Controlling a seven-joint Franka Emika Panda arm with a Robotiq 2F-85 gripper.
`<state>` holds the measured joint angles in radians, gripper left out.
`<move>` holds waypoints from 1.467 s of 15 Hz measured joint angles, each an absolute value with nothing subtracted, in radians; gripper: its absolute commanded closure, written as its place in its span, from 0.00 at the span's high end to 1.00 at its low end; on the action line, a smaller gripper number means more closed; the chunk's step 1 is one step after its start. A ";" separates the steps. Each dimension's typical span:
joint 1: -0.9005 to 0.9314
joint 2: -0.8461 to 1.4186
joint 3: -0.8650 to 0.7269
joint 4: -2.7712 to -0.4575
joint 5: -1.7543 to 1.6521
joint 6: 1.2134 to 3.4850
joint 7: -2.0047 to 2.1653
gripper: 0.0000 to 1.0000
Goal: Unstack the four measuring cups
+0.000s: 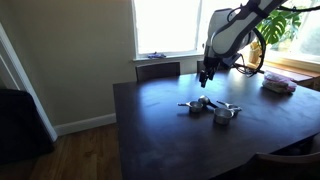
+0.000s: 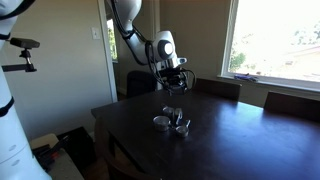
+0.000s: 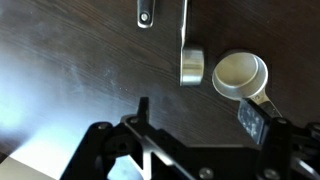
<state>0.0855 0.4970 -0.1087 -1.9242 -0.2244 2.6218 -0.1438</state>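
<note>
The silver measuring cups lie close together in the middle of the dark table in both exterior views (image 1: 210, 108) (image 2: 172, 122). In the wrist view one cup (image 3: 240, 75) stands open side up, with its handle running under my right finger. Another cup (image 3: 192, 67) lies on its side with its long handle pointing away. The end of a third handle (image 3: 146, 14) shows at the top edge. My gripper (image 3: 197, 118) is open and empty. It hangs above the table just behind the cups in both exterior views (image 1: 204, 73) (image 2: 175, 84).
The dark table (image 1: 170, 135) has a chair back (image 1: 157, 70) at its far edge under a bright window. A pile of items (image 1: 278, 85) lies at the table's far corner beside a plant (image 1: 283, 25). More chairs (image 2: 285, 100) stand along another side.
</note>
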 measured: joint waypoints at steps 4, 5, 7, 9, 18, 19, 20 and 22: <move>0.046 0.591 -0.071 -1.795 -0.174 2.500 -0.143 1.00; 0.042 0.623 -0.067 -1.760 -0.167 2.482 -0.142 1.00; 0.036 0.685 -0.060 -1.695 -0.159 2.452 -0.141 1.00; 0.031 0.738 -0.057 -1.639 -0.152 2.430 -0.141 1.00; 0.002 0.798 -0.047 -1.571 -0.146 2.373 -0.153 0.84; -0.002 0.798 -0.045 -1.571 -0.146 2.367 -0.156 0.81; -0.005 0.798 -0.044 -1.571 -0.146 2.362 -0.158 0.83; -0.009 0.799 -0.042 -1.571 -0.146 2.351 -0.164 0.85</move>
